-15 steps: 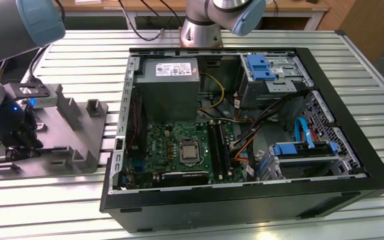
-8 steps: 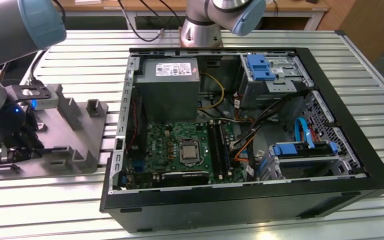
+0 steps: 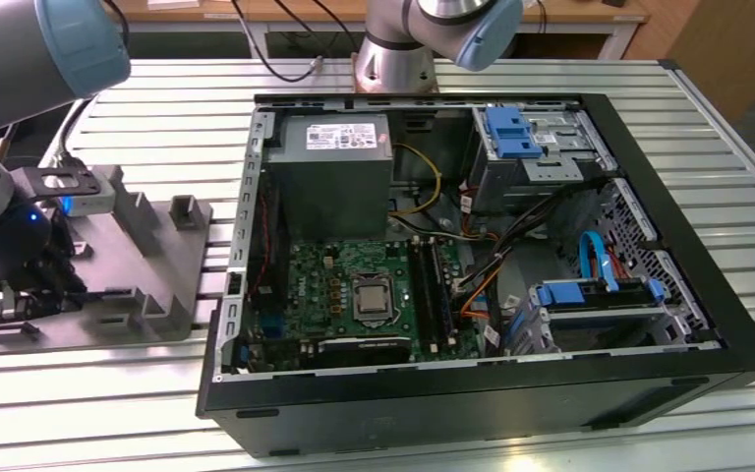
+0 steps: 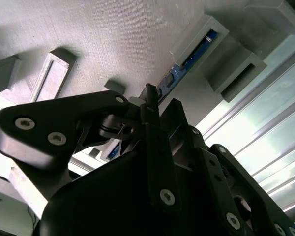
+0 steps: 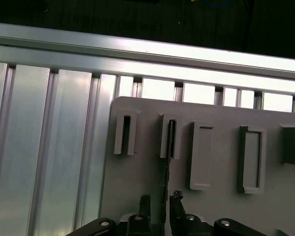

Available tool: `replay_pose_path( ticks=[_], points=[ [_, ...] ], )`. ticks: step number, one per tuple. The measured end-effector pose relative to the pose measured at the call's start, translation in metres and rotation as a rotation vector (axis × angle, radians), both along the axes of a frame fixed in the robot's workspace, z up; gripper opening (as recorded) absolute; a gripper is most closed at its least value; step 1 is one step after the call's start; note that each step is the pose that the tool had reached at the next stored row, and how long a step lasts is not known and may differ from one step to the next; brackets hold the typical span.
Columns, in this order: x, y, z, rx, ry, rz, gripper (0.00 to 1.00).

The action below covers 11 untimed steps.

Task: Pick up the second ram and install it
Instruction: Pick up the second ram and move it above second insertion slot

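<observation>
The second ram (image 5: 167, 172) stands on edge in the grey holder tray (image 5: 137, 182), one end in a slotted post. In the second wrist view its blue-green edge (image 4: 173, 74) runs from a tray post toward the black fingers. My gripper (image 5: 161, 198) is low over the tray and straddles the stick's near end. One fingertip (image 5: 145, 199) stands a small gap off the stick, the other (image 5: 176, 195) is close beside it, so the jaws are open. In the exterior view the gripper (image 3: 21, 305) sits at the tray's (image 3: 154, 285) corner, on that view's left.
The open computer case (image 3: 483, 393) lies in the middle of the slatted aluminium table (image 3: 115, 413). Inside are the motherboard (image 3: 338, 285), black memory slots (image 3: 428, 285), a square processor (image 3: 374, 300), a power supply (image 3: 331, 147) and blue drive cages (image 3: 588, 295). Another arm's base (image 3: 397, 49) stands behind.
</observation>
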State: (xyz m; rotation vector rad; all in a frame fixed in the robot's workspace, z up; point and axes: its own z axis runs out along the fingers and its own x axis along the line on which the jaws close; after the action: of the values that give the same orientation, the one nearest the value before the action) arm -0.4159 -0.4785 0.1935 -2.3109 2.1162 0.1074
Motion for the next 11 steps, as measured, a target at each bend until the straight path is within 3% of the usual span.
replay_pose_path(
  ticks=[4, 5, 11],
  points=[
    [0.0000, 0.0000, -0.0001, 0.0002, 0.0000, 0.000, 0.28],
    [0.0000, 0.0000, -0.0001, 0.0002, 0.0000, 0.000, 0.16],
    [0.0000, 0.0000, -0.0003, 0.0006, 0.0000, 0.000, 0.14]
  ],
)
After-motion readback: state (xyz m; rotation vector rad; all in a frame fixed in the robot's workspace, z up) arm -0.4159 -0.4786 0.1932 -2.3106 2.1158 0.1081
